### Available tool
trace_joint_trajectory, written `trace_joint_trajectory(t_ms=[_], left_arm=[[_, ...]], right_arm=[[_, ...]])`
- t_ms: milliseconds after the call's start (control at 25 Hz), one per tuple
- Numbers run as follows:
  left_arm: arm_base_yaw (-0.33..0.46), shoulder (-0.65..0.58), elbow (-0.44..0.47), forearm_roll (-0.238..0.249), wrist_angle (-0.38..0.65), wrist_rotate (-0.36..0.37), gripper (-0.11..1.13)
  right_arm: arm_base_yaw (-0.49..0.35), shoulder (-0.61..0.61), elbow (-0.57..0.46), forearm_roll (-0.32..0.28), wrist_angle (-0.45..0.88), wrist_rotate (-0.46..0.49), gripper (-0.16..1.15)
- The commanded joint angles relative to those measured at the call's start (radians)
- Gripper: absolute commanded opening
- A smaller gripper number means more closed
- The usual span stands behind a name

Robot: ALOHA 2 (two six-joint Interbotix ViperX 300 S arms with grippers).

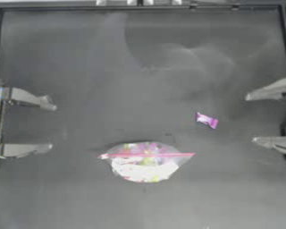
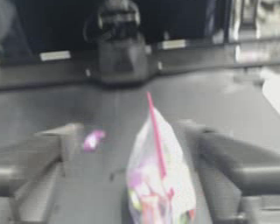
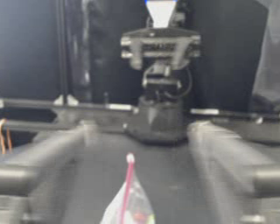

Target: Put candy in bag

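While both grippers, left gripper [image 1: 50,126] and right gripper [image 1: 251,118], wait spread wide and empty, the candy [image 1: 206,120] lies right of the bag [image 1: 146,162]; light, crinkly, probably slippery, best pinched mid-wrapper.

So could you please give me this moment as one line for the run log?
candy: on table, right of bag | bag: standing, centre-front | left gripper: open, left edge | right gripper: open, right edge | candy not bagged

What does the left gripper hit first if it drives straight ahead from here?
Probably the bag: it lies between the open fingers of the left gripper in its wrist view. The candy sits farther off, likely off-line.
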Motion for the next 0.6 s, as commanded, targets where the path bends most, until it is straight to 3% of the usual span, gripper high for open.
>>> trace_joint_trajectory(t_ms=[40, 320, 600], left_arm=[[-0.002, 0.026, -0.035, -0.002, 0.020, -0.002, 0.99], [0.000, 0.055, -0.031, -0.008, 0.061, -0.003, 1.02], [0.015, 0.060, -0.020, -0.025, 0.112, -0.005, 1.02]], right_arm=[[0.002, 0.005, -0.054, 0.005, 0.066, 0.018, 0.96], [0.002, 0.069, -0.229, 0.017, 0.364, 0.072, 0.96], [0.002, 0.256, -0.465, 0.025, 0.660, 0.077, 0.96]])
